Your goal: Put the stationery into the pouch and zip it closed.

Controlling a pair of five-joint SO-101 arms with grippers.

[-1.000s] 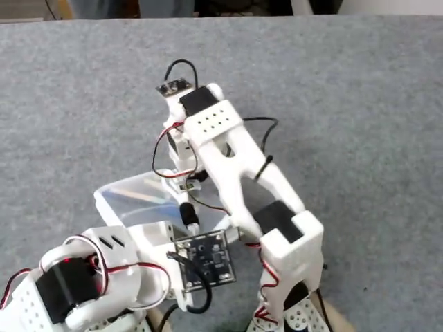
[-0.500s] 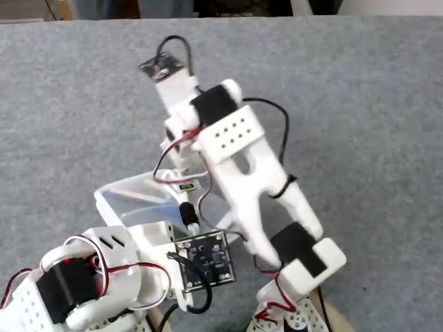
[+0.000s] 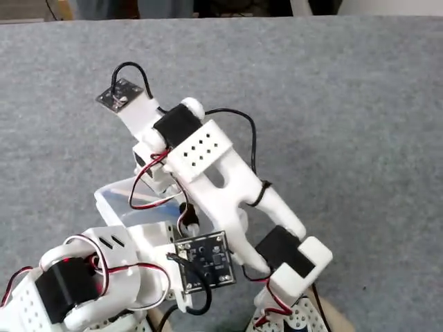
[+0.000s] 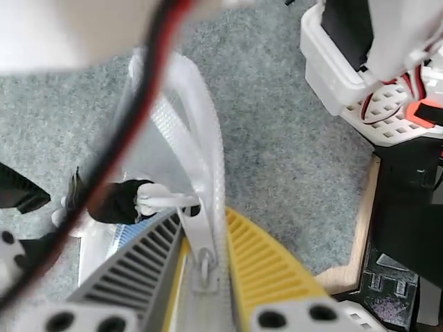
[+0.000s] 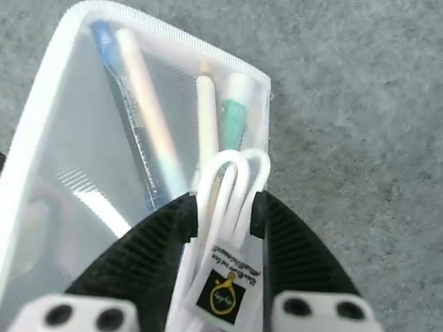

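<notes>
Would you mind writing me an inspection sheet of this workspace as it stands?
Surface: grey felt table, flat.
Job's things: clear pouch lying flat, pens inside.
Clutter: nothing seen.
Hands: left hand shut on the pouch's zip edge; right hand shut on the white loop at the pouch's edge.
Cables: red and black wires run along both arms.
Surroundings: wooden board at the arm bases.

The left arm (image 3: 118,249) and right arm (image 3: 208,149) are white printed shells with black servos and red-black cables. The left pincer (image 4: 204,221) has grey and yellow ribbed fingers, the right pincer (image 5: 225,204) black.
</notes>
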